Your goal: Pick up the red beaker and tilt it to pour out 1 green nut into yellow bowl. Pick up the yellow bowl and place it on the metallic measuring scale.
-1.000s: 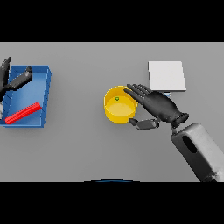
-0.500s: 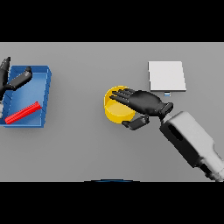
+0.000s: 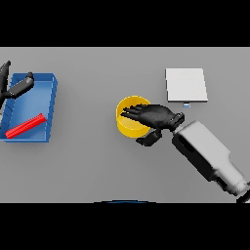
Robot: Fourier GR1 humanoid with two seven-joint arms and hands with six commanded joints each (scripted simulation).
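The yellow bowl point(image 3: 128, 124) stands in the middle of the table. My right hand point(image 3: 155, 116) reaches over it from the right. Its straight fingers lie across the bowl's top and its thumb point(image 3: 149, 138) hangs outside the near right wall. The hand is open and hides most of the bowl's inside. The red beaker point(image 3: 25, 126) lies on its side in a blue tray point(image 3: 50, 103) at the far left. My left hand point(image 3: 14, 87) hovers open over that tray's far left corner. The metallic scale point(image 3: 185, 84), a flat pale square, sits to the bowl's far right.
A small display tab point(image 3: 187, 104) juts from the scale's near edge. Bare grey table lies between the blue tray and the bowl.
My right hand slid left from beside the bowl to over it, covering the inside where a green speck showed before. The forearm swung in closer. The left hand stayed put.
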